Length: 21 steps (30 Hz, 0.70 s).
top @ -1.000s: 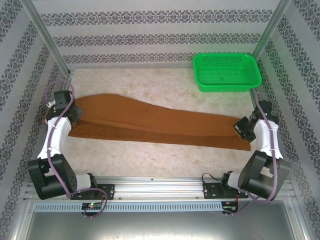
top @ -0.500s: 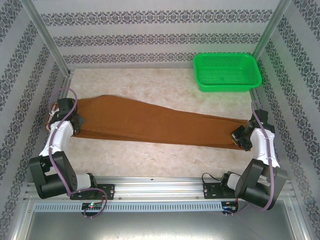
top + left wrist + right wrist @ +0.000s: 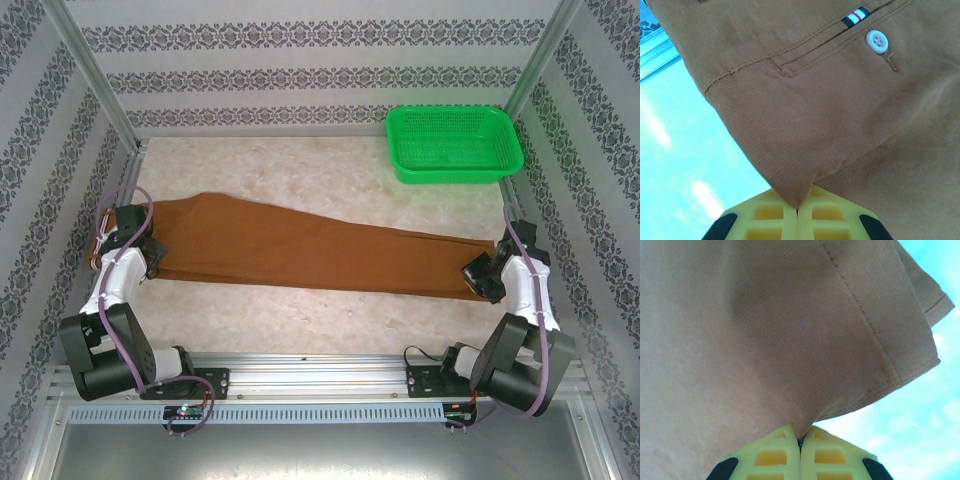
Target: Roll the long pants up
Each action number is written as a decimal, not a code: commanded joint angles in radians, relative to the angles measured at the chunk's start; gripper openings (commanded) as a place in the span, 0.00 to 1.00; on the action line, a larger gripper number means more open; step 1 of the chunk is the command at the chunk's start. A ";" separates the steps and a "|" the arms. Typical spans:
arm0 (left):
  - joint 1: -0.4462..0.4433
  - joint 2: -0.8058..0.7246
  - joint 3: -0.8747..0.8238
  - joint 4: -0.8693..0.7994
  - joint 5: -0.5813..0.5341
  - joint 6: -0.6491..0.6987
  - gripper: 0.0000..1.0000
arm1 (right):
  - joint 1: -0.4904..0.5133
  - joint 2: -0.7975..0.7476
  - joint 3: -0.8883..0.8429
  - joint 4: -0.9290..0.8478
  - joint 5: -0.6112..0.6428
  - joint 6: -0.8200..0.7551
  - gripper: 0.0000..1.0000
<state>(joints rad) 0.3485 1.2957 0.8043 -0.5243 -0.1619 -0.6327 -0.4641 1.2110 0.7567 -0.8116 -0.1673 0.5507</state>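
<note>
1 long pants [image 3: 300,250], 1 green basket [image 3: 455,145], 2 pincers [image 3: 797,210] [image 3: 800,442].

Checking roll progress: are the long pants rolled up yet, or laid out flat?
Flat, not rolled: the long pants stretch full length across the table, left pincer and right pincer each shut on an end.

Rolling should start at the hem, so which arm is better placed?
Right, likely: the right gripper pinches the long pants at the narrow hem; the left gripper holds the waist corner near the button.
</note>
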 commanded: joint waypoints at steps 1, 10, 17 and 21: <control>0.025 0.014 0.043 -0.016 -0.054 -0.010 0.00 | -0.049 0.021 0.005 -0.021 0.089 0.005 0.00; 0.053 -0.011 0.088 -0.040 0.018 -0.006 0.19 | -0.161 0.077 0.014 0.033 0.031 -0.003 0.72; 0.042 0.027 0.220 -0.044 0.154 0.030 0.46 | -0.060 0.002 0.068 0.112 0.025 0.005 0.97; 0.007 -0.020 0.256 -0.045 0.147 0.050 0.53 | 0.136 0.047 0.128 0.092 0.102 -0.014 0.95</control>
<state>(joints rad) 0.3782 1.3128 1.0252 -0.5682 -0.0319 -0.6109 -0.4107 1.2400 0.8440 -0.7292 -0.1162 0.5472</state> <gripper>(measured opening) 0.531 0.955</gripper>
